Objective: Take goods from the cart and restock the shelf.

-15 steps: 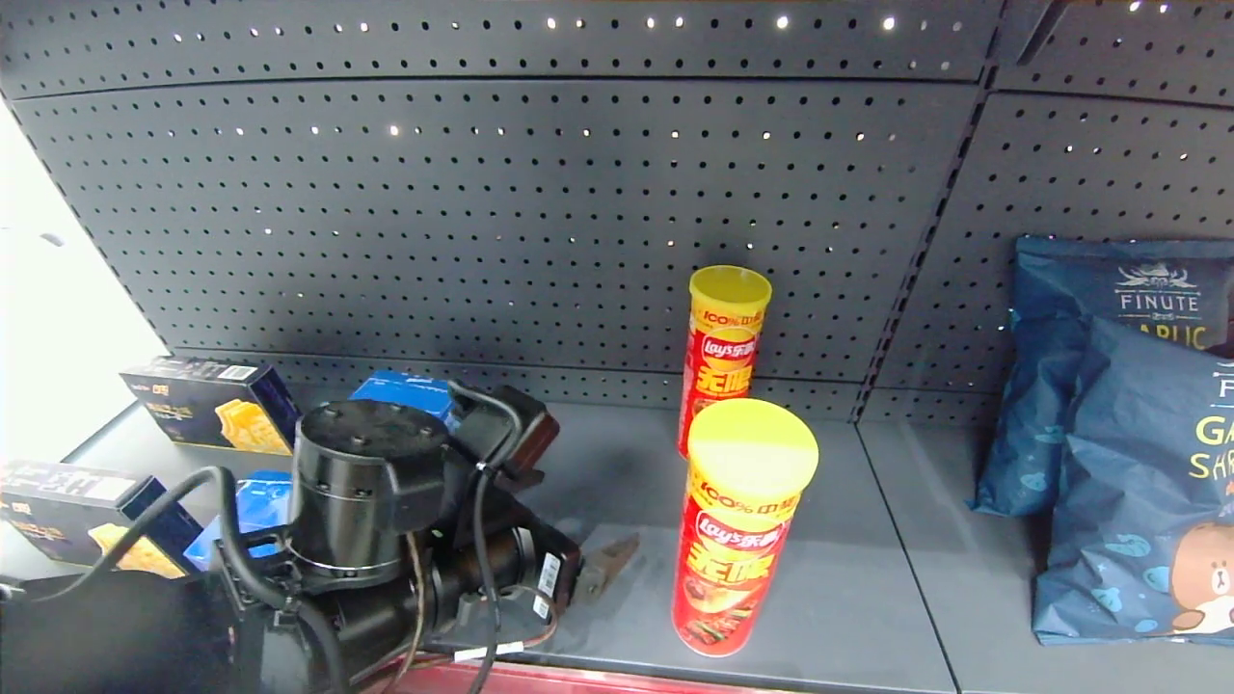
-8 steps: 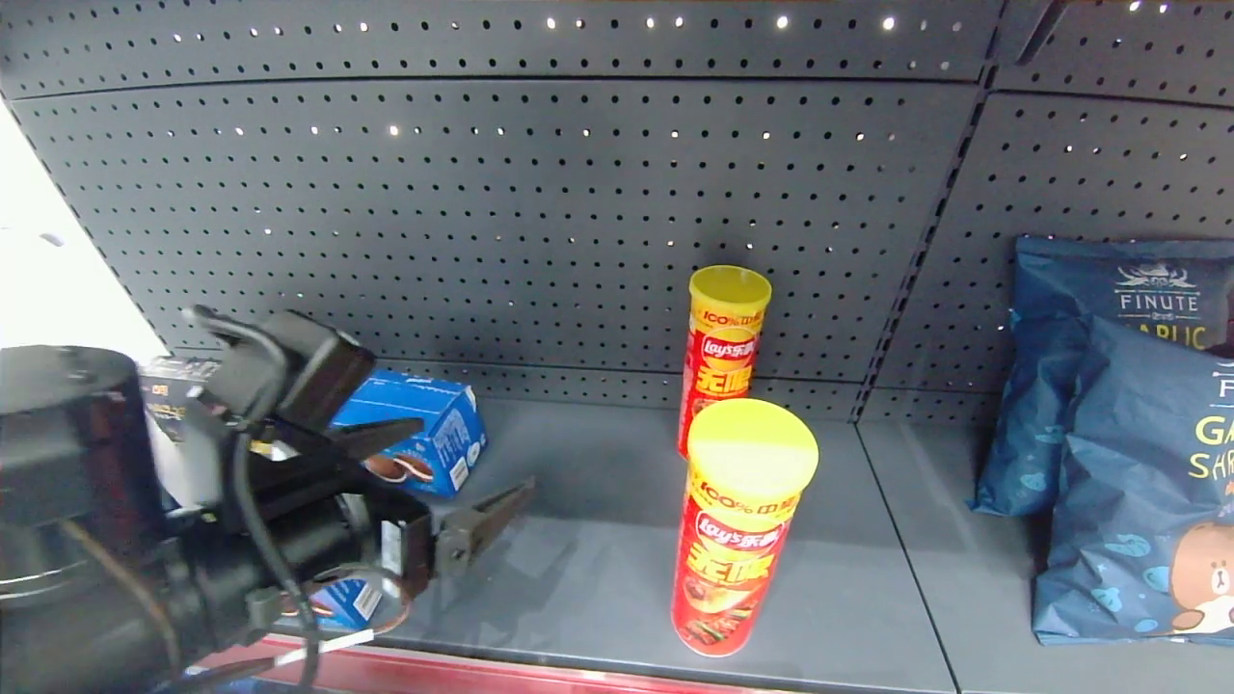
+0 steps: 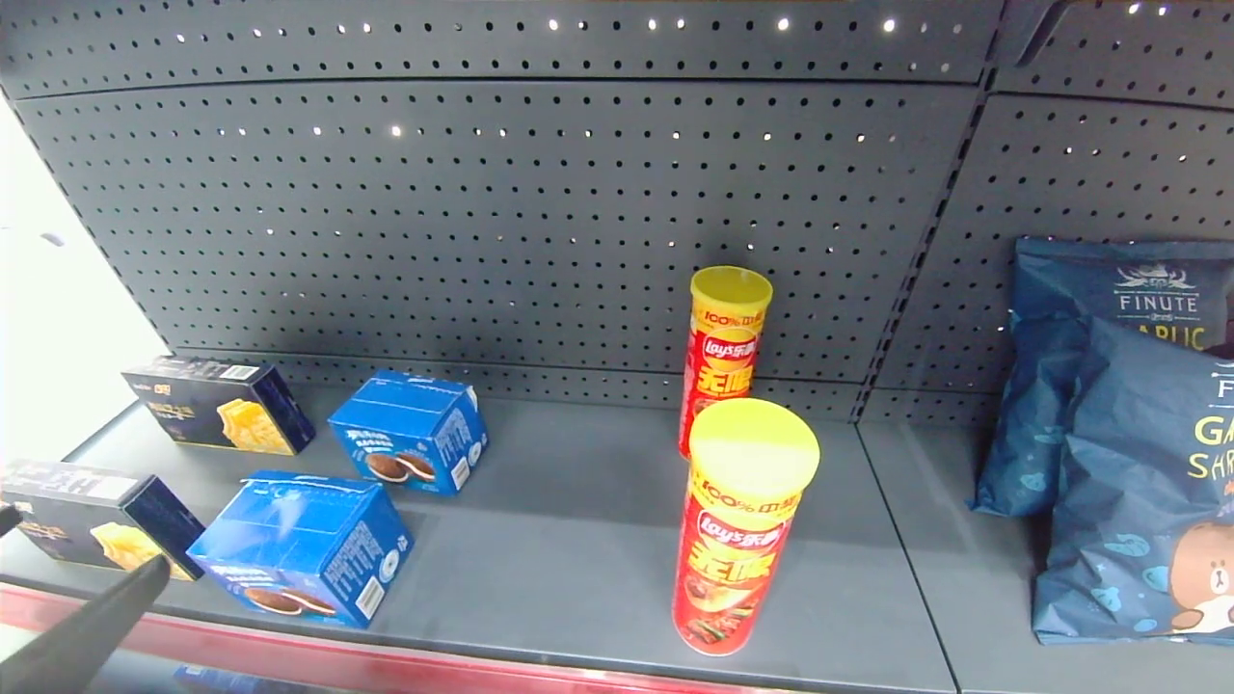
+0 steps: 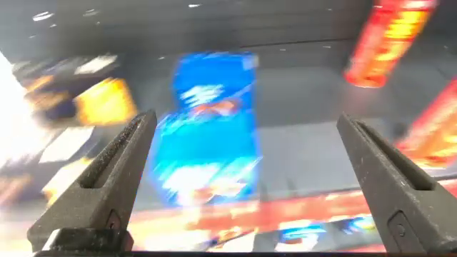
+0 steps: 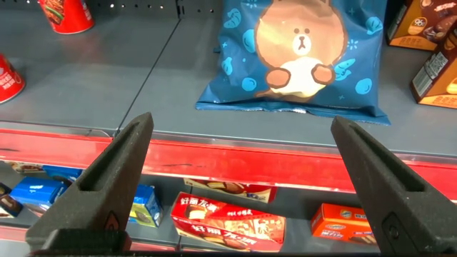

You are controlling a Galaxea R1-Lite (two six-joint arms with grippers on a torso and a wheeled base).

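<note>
The left fingers (image 4: pixel 114 178) are spread, holding nothing. Just ahead of them, lower left of the frame, the front blue box (image 3: pixel 304 547) lies on the shelf (image 3: pixel 578 540), long side pointing back. The right fingers (image 5: pixel 107 178), spread too, face a blue bag (image 5: pixel 300 57). Count: two blue boxes (image 3: pixel 410 432), two dark boxes (image 3: pixel 220 403), two red cans (image 3: pixel 737 540), two blue bags (image 3: pixel 1109 386).

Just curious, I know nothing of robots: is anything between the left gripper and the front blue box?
Nothing visible. The open left gripper faces the front blue box with only open air between them.
</note>
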